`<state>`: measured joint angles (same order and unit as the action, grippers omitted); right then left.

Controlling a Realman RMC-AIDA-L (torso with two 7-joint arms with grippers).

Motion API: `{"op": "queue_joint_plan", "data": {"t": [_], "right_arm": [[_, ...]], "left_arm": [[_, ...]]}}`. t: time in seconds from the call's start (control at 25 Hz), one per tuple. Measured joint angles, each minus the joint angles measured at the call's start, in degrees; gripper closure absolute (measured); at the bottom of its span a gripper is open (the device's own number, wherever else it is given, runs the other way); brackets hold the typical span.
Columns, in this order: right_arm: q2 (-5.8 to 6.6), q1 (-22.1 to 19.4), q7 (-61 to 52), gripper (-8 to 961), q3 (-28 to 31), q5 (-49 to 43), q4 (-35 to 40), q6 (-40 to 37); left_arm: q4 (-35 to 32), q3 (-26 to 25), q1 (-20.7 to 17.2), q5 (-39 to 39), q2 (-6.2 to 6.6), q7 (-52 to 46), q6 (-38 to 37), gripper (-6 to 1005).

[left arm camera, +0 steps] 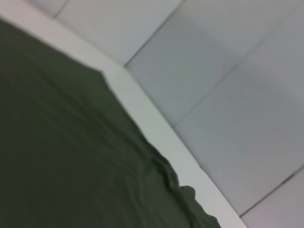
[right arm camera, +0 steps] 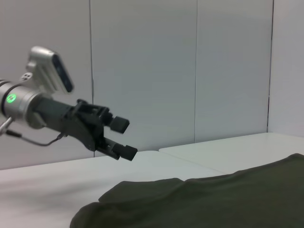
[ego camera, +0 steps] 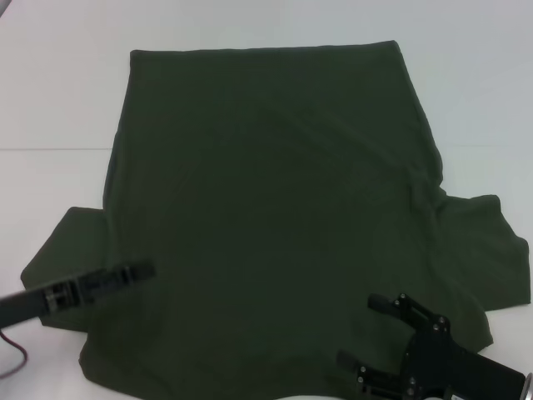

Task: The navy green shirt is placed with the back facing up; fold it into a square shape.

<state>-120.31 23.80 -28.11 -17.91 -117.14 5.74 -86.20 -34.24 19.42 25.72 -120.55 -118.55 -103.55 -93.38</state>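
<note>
From the head view, the shirt (ego camera: 266, 217) lies spread flat on the white table (ego camera: 50, 100), both sleeves out to the sides and no fold in it, so the job looks barely begun. The left gripper (ego camera: 137, 271) reaches in over the left sleeve near the body seam, and the right gripper (ego camera: 366, 329) hangs over the near right part of the shirt, jaws apart and holding nothing; that pairing suits a grab of the near edge or sleeves for a first fold. In the left wrist view only the shirt (left arm camera: 71, 156), the table edge (left arm camera: 156, 128) and the grey wall panels show, the cloth reaching close to that edge; the arm's own fingers are out of sight. The right wrist view, looking across the shirt (right arm camera: 213, 199), shows the left gripper (right arm camera: 124, 137) held above the cloth, not touching it, its jaws apart with, as far as this side angle lets me judge, nothing between them.
</note>
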Motion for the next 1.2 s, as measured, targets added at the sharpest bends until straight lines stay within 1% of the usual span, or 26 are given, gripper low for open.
{"op": "queue_joint_plan", "data": {"t": [0.04,0.12,0.2,0.24,0.36,0.4,0.44,0.52,0.56,0.68,0.84,1.2], "right_arm": [[0.02,0.0,0.0,12,0.0,0.0,0.0,-0.1],[0.06,0.0,-0.2,12,0.1,0.0,0.0,-0.2],[0.08,0.0,-0.6,12,0.2,0.0,0.0,-0.2],[0.08,0.0,-0.8,12,0.3,0.0,0.0,-0.2],[0.08,0.1,-0.9,12,0.2,0.0,0.0,-0.3],[0.08,0.2,-0.9,12,0.2,0.0,0.0,-0.3],[0.08,0.2,-0.9,12,0.1,0.0,0.0,-0.3],[0.08,0.2,-0.9,12,0.0,0.0,0.0,-0.3],[0.08,0.2,-0.9,12,0.0,0.0,0.0,-0.3],[0.08,0.3,-0.9,12,0.0,-0.1,0.0,-0.3],[0.08,0.4,-0.9,12,0.0,-0.2,0.0,-0.4],[0.08,0.4,-0.9,11,0.0,-0.3,0.0,-0.4]], "left_arm": [[-0.8,0.1,0.7,-0.6,0.69,-3.7,0.0,166],[-3.2,0.1,1.7,-2.9,1.47,-10.5,0.1,170],[-7.7,0.2,3.4,-8.1,2.28,-20.7,1.8,173],[-8.9,0.2,3.9,-10.0,2.56,-23.6,2.3,175],[-11.6,0.4,5.7,-15.9,4.13,-30.7,3.6,175],[-12.3,1.6,6.5,-18.9,5.41,-34.5,5.0,175],[-12.3,1.6,6.5,-18.9,5.41,-34.5,5.0,175],[-12.5,4.5,7.1,-22.0,6.76,-39.1,8.0,175],[-12.2,5.8,7.2,-22.9,7.15,-40.5,9.3,175],[-11.4,8.6,7.5,-24.7,7.71,-43.6,12.8,175],[-9.6,11.5,8.7,-28.0,7.8,-45.8,16.3,174],[-7.0,12.1,9.1,-29.1,7.61,-46.1,20.0,174]]}}
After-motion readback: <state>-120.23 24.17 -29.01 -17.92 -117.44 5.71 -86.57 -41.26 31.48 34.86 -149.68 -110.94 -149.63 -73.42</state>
